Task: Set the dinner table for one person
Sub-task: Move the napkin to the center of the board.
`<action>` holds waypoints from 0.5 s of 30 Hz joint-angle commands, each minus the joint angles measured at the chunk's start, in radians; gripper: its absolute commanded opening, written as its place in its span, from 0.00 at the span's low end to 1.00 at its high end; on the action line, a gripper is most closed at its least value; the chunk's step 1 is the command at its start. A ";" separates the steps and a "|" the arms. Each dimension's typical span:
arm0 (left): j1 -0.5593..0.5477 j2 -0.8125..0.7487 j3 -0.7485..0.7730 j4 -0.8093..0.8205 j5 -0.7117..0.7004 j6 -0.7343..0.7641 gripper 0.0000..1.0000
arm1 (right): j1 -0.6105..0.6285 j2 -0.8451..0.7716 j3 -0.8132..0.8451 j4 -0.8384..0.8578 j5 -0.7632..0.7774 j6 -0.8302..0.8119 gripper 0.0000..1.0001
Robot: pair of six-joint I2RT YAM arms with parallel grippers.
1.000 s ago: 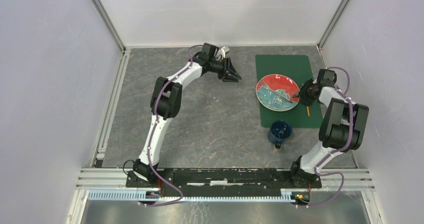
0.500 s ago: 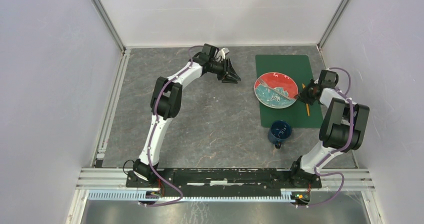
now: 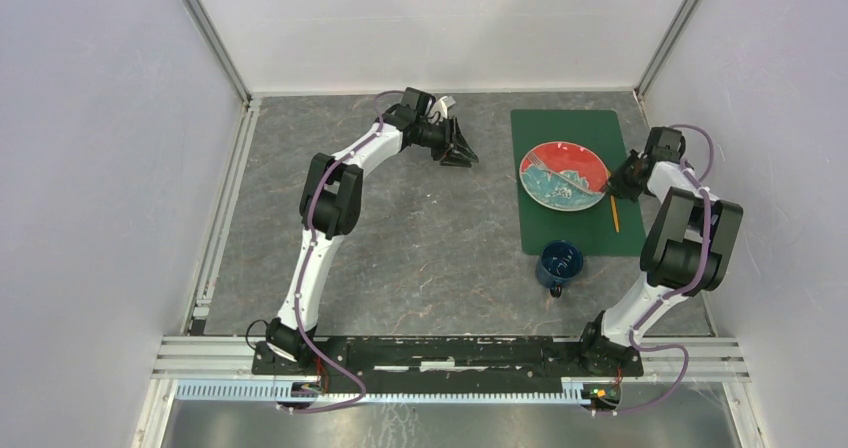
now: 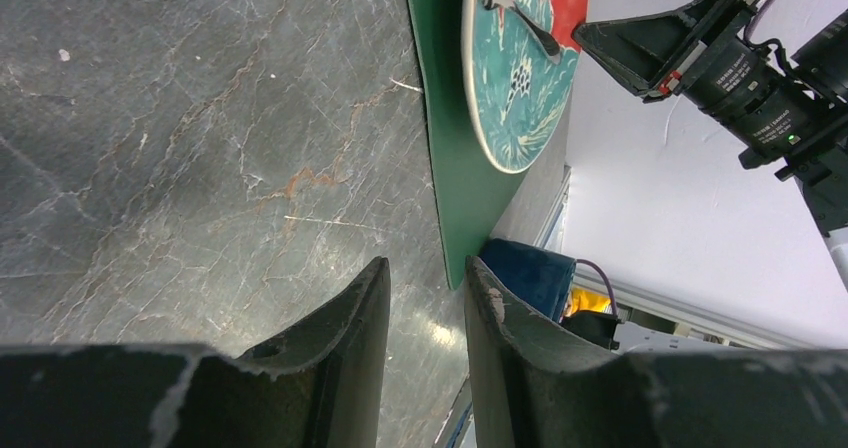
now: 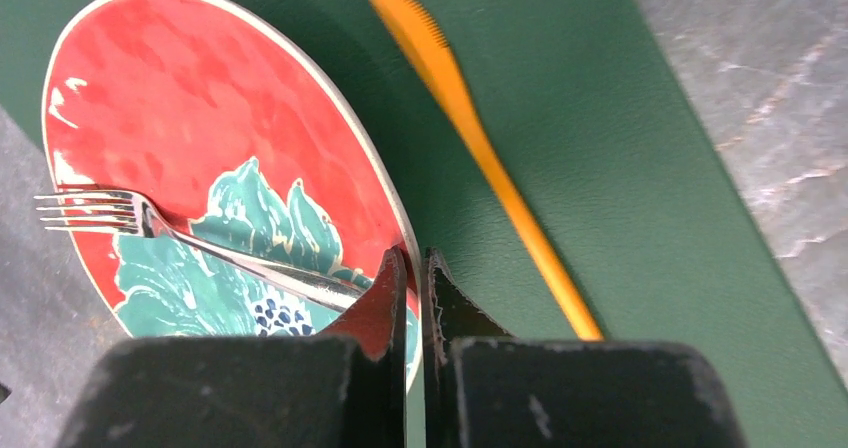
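red plate (image 3: 563, 175) with teal leaf pattern, dark green placemat (image 3: 560, 128), orange knife (image 5: 480, 148), deep blue mug (image 3: 559, 262), grey bench (image 3: 430, 238) veined pale and reddish.

You're looking at the tabletop (image 3: 430, 238), a large rectangular slab lying flat and level, by far the biggest thing here. Its surface is dark grey, stone-look, with faint pale and reddish veins.

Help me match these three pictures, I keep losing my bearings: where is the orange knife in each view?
Top external: the orange knife lies on the green placemat, just right of the plate.
Left wrist: not in view.
Right wrist: upper centre, running diagonally on the placemat beside the plate.
Shared landmark: the red and teal plate, seen in all three views.
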 commanded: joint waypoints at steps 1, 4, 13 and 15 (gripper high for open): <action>0.006 -0.057 0.004 -0.008 0.004 0.038 0.40 | -0.049 -0.002 0.039 -0.081 0.210 -0.038 0.00; 0.006 -0.057 -0.003 -0.008 0.004 0.043 0.40 | -0.071 -0.003 0.053 -0.109 0.258 -0.048 0.00; 0.010 -0.062 -0.015 -0.007 0.001 0.048 0.40 | -0.097 -0.023 0.038 -0.173 0.344 -0.042 0.00; 0.012 -0.062 -0.016 -0.008 0.001 0.048 0.40 | -0.098 -0.034 0.020 -0.182 0.348 -0.046 0.00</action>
